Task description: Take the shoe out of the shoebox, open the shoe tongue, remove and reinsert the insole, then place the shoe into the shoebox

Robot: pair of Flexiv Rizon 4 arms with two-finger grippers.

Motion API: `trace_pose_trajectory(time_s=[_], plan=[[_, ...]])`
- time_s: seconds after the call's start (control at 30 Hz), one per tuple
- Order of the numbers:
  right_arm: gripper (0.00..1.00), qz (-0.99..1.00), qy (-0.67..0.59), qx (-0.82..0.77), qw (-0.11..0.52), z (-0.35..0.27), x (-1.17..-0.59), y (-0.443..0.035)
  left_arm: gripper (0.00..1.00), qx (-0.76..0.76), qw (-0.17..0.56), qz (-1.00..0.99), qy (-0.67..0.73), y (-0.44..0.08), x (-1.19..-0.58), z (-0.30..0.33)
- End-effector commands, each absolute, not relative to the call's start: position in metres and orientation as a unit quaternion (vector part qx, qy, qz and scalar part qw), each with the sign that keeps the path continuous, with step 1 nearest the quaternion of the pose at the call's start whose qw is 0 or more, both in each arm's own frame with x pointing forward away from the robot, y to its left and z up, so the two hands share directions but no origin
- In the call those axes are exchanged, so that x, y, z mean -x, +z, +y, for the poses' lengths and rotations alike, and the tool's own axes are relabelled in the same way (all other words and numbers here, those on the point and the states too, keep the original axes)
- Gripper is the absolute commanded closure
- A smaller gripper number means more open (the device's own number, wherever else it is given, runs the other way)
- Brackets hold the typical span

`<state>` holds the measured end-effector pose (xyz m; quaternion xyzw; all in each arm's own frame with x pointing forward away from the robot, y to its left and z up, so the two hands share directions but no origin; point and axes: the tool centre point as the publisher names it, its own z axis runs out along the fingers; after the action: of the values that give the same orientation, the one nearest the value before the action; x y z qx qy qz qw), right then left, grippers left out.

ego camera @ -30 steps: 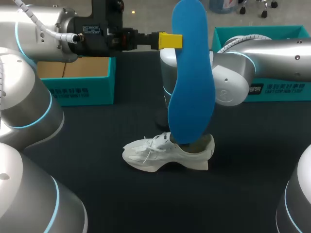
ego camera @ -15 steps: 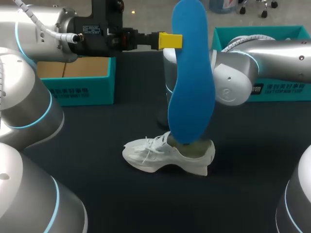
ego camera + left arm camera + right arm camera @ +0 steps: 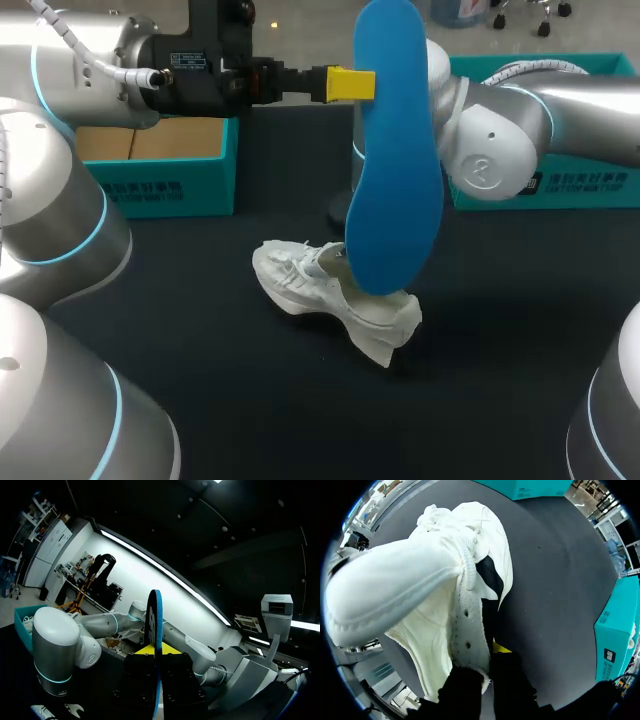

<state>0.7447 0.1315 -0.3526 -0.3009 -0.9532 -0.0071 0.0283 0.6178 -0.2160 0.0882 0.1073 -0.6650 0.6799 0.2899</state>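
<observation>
Aloft, left hand [image 3: 350,85] on level arm clamps blue insole [image 3: 395,170] upright; right hand [image 3: 487,656] low, pinching tilted white shoe [image 3: 330,295].

2 glossy silver arms [image 3: 70,50], cyan rings at joints, black wrist housings, yellow fingertips [image 3: 350,84]

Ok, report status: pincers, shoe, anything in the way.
Left pincer shut on blue insole, held upright. Right pincer shut on white shoe, tilted. No obstruction seen.

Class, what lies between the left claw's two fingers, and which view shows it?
The blue insole, edge-on, gripped from both sides by the left claw. The left wrist view shows it.
</observation>
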Motion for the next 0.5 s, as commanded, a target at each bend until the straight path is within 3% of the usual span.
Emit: trace_pose_trajectory(time_s=[0.03, 0.5], plan=[[1.0, -0.889, -0.101, 0.447, 0.015, 0.1268, -0.7415, -0.3496, 1.0, -0.107, 0.29, -0.665, 0.68, 0.0889, -0.6184, -0.2172], [1.0, -0.875, -0.089, 0.475, 0.013, 0.1191, -0.7442, -0.3487, 1.0, -0.107, 0.29, -0.665, 0.68, 0.0889, -0.6184, -0.2172]])
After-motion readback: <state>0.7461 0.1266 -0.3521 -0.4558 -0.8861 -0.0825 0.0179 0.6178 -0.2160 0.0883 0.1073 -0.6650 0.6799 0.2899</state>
